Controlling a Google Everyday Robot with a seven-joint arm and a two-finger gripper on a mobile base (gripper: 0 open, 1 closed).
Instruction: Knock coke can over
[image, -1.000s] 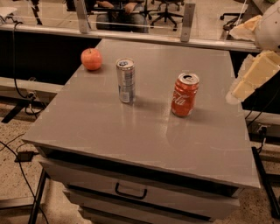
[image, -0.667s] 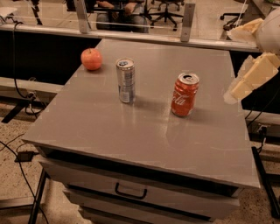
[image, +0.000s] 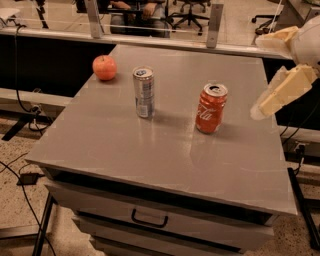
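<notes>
In the camera view, the gripper (image: 259, 76) hangs in the air to the right of the coke can (image: 211, 108), its lower finger reaching in over the right edge of the table (image: 150, 170) on which that can stands. Its two cream fingers (image: 285, 90) are spread well apart. One points left, higher than the coke can's silver top, and the other slants down and left, with its tip at about the level of the can's body. Nothing lies between them. They grip nothing and touch nothing, and a clear gap separates the lower tip from the coke can.

The coke can stands upright on the grey tabletop, red-orange with white script lettering, and it is apart from everything else.

By count there are two cans and one apple. The second is a slimmer silver-blue can (image: 143, 92), upright and to the left of the coke can, well apart from it. The red apple (image: 104, 67) lies further left of the coke can and further back, beyond the silver-blue can.

Below and in front of the coke can, one dark drawer handle (image: 149, 218) shows on the table's front.
</notes>
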